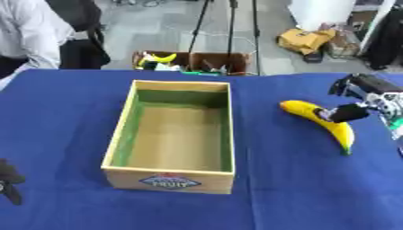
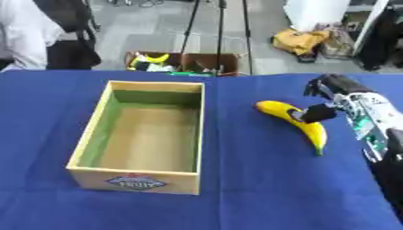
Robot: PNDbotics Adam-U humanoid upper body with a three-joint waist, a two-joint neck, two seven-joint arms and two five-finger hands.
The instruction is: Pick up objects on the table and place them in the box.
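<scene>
Banana [image 1: 323, 119] lies on the blue worktop [image 1: 299, 188], right of the wooden box [image 1: 175, 130], apart from it. My right hand [image 2: 319, 112] rests on its middle; I cannot tell whether it pinches. Box holds nothing. My left hand [image 1: 9, 180] idles, open, lower left corner.

Two views from one stereo pair in the head, both looking steeply down and forward across the blue table [image 1: 63, 103] toward a grey floor and tripod legs [image 1: 228, 31] beyond the far edge. Close enough for the wooden box [image 1: 175, 130] to fill much of the middle. Nearly the same scene in both: box, banana [image 1: 323, 122], right robot hand [image 2: 334, 96], far cardboard crate [image 2: 185, 63]. Right eye view set slightly to the right, so everything sits further left in it and more of the right arm shows. Left robot hand [image 1: 9, 179] seen only in the left eye view, at the lower left edge.
</scene>
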